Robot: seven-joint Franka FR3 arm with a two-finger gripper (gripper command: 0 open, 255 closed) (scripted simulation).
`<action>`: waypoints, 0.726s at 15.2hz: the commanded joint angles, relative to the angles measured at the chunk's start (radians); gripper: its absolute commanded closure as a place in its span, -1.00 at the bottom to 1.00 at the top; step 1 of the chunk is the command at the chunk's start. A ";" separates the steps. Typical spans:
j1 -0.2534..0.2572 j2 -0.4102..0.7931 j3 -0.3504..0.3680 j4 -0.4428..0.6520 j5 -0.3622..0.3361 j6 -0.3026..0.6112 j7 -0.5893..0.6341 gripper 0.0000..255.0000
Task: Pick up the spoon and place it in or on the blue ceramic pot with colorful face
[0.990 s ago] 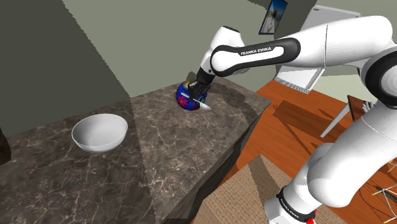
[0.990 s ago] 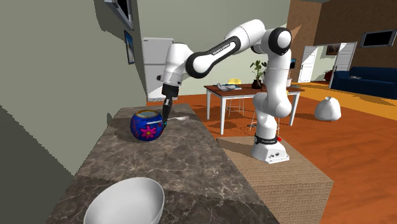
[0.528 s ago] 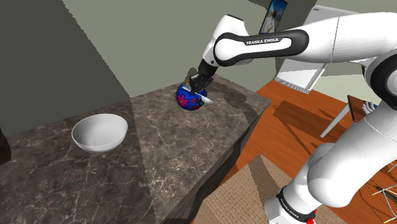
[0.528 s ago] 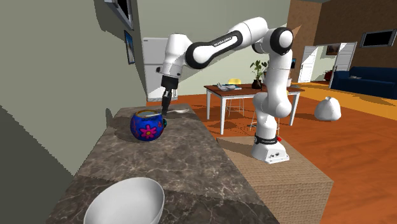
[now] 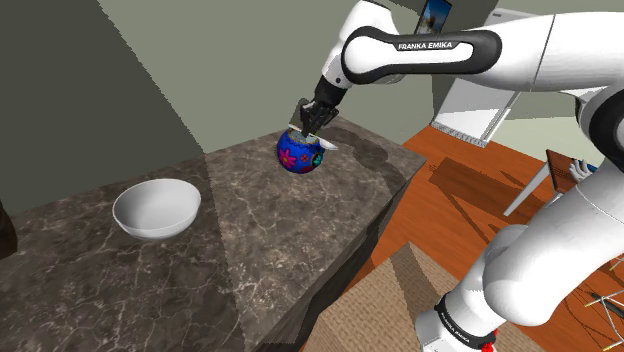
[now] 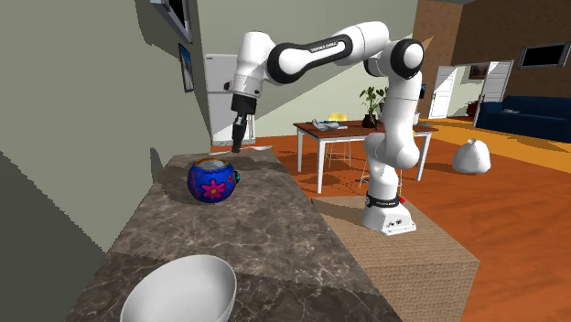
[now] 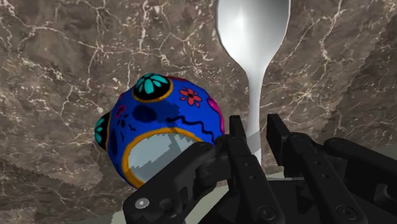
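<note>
Gripper (image 7: 256,132) nearly closed, clamped on spoon (image 7: 253,38) handle, just abv pot (image 7: 162,108).

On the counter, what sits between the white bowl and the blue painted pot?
Nothing: in the shoulder view, bare dark veined countertop separates the white bowl from the blue pot.

Tool (image 6: 236,144) hangs pointing down above the blue painted pot (image 6: 211,179), just past its far rim. Pale spoon (image 6: 260,147) juts from its tips toward the view's right, clear of the dark marbled bench (image 6: 265,238). Pot upright on bench, pink flower facing camera. White bowl (image 6: 179,291) at bottom edge, well apart.
</note>
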 commanded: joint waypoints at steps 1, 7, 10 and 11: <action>-0.001 0.000 -0.001 0.028 -0.001 -0.028 0.001 1.00; -0.029 0.123 -0.035 0.197 0.011 -0.080 -0.061 1.00; -0.052 0.223 -0.056 0.332 0.024 -0.120 -0.105 1.00; -0.060 0.259 -0.062 0.382 0.029 -0.135 -0.119 1.00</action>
